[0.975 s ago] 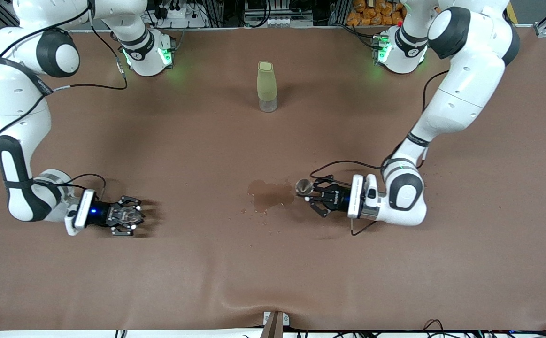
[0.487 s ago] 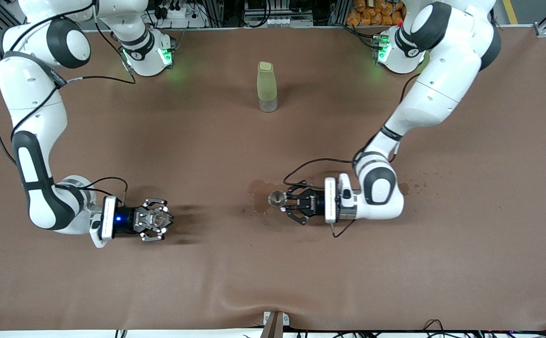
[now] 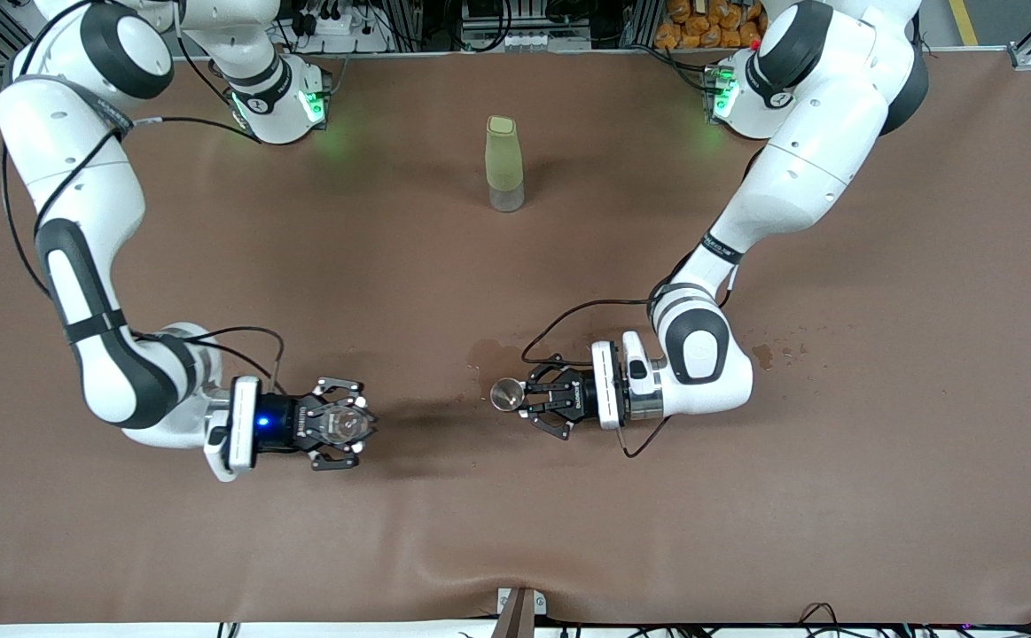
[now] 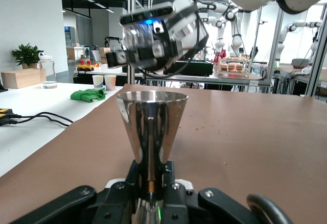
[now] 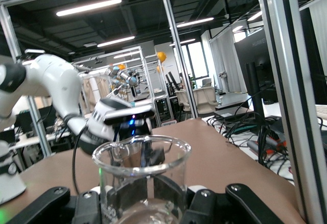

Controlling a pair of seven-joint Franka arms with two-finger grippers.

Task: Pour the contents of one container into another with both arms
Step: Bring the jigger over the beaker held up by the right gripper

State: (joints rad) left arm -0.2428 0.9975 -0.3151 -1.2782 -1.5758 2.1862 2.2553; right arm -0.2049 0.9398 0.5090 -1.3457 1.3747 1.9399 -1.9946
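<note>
You've got the right gripper [image 3: 351, 425] clamped on the tiny clear glass cup [image 3: 344, 424] and the left gripper [image 3: 528, 400] pinching the silvery hourglass metal jigger [image 3: 506, 393] at its waist. Both are upright over the brown table [image 3: 515, 532], well apart, mouths facing up.

The front view looks steeply down from high across the surface [image 3: 515, 532], facing the two arm bases along the top of the frame, and takes in the whole brown surface.

The left wrist view sits low and very close to the metal jigger [image 4: 151, 127], which fills the lower centre, and looks level across at the right end effector [image 4: 153, 43] in the upper centre.

The right wrist view sits equally close to the glass cup [image 5: 143, 175] at the frame's bottom, facing the left end effector [image 5: 127, 122] at mid-frame.

Each wrist view looks toward the other; both share the middle of the surface with the front view.
</note>
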